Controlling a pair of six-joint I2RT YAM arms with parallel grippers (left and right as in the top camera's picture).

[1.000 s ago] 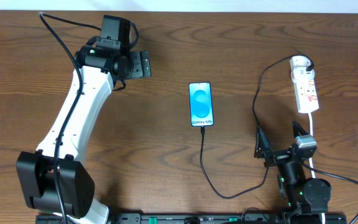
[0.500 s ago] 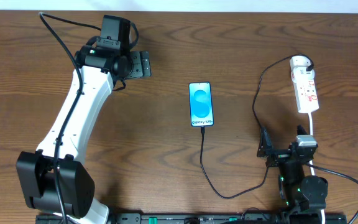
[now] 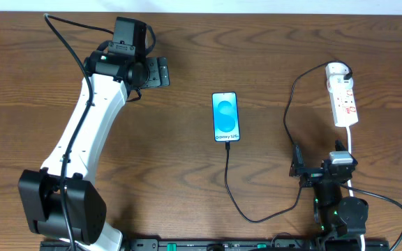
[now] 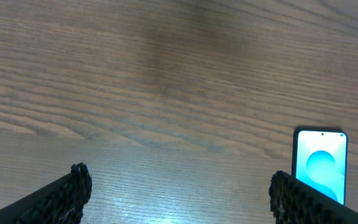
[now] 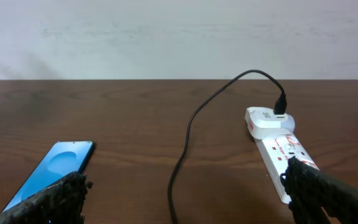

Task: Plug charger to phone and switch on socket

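Note:
The phone lies flat mid-table with its teal screen up; it also shows in the left wrist view and the right wrist view. The black charger cable runs from the phone's near end in a loop to the white adapter on the socket strip, which the right wrist view also shows, with the cable. My left gripper is open and empty, far left of the phone. My right gripper is open and empty near the front edge, below the strip.
The strip's white lead runs down beside my right arm. A pale wall stands behind the table's far edge.
My right gripper has turned a little. The left arm, phone, cable and strip have not moved.

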